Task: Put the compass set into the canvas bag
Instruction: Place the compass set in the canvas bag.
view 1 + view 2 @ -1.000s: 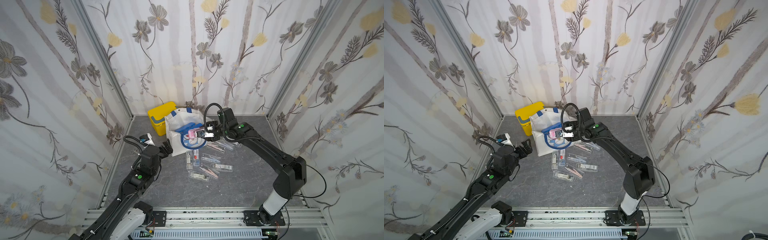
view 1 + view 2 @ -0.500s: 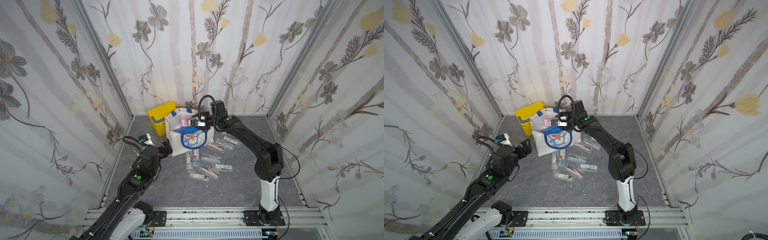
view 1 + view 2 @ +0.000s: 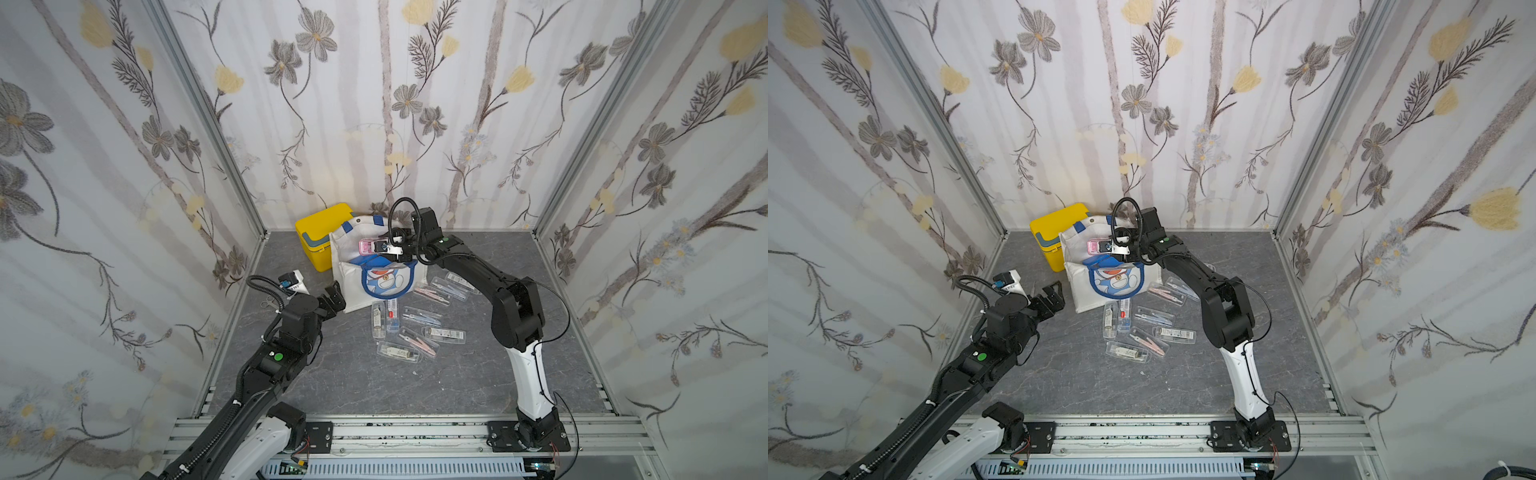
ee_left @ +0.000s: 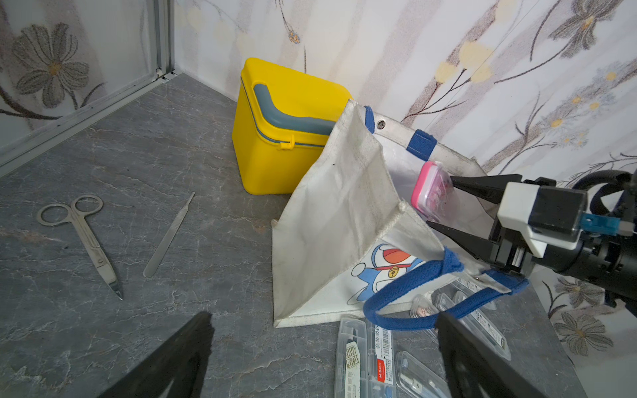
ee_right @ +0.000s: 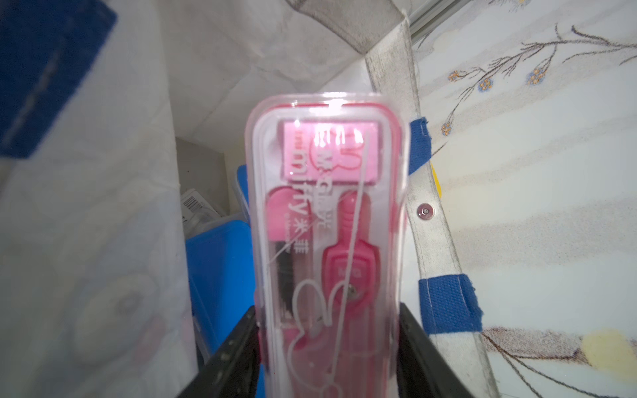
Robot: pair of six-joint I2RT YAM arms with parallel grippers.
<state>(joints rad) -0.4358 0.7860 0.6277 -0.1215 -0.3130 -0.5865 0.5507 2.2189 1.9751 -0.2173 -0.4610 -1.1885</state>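
Right fingers (image 5: 238, 351): partly closed, clamped on the two long sides of the compass set (image 5: 327, 206) at its near end.
Right gripper (image 4: 441, 205): reaches in level from the bag's right side and carries the set in the air.
Compass set: a clear case with a pink tray, holding a pink compass and a pink eraser block. It is over the open mouth of the canvas bag (image 4: 337, 220), with its free end pointing into the opening. In both top views it shows pink against the bag's top (image 3: 365, 246) (image 3: 1093, 246). Whether it has passed the rim I cannot tell.
Bag inside: the right wrist view shows a blue box (image 5: 220, 268) and a barcoded item (image 5: 193, 203) at the bottom.
Bag: upright on the grey floor, mouth open, cat pocket facing the robot. The front blue handle (image 4: 413, 303) droops over the pocket.
Left fingers (image 4: 172, 361): spread as wide as they go, holding nothing.
Left gripper (image 3: 334, 297): low, near the bag's lower left corner, not touching it.
Yellow box (image 3: 316, 237): lid shut, just behind the bag on its left side.
Loose cases (image 3: 411, 328): several clear ones scattered on the floor in front of the bag and to its right.
Scissors (image 4: 82, 234) and scalpel (image 4: 169, 234): flat on the floor, left of the bag, apart from each other.
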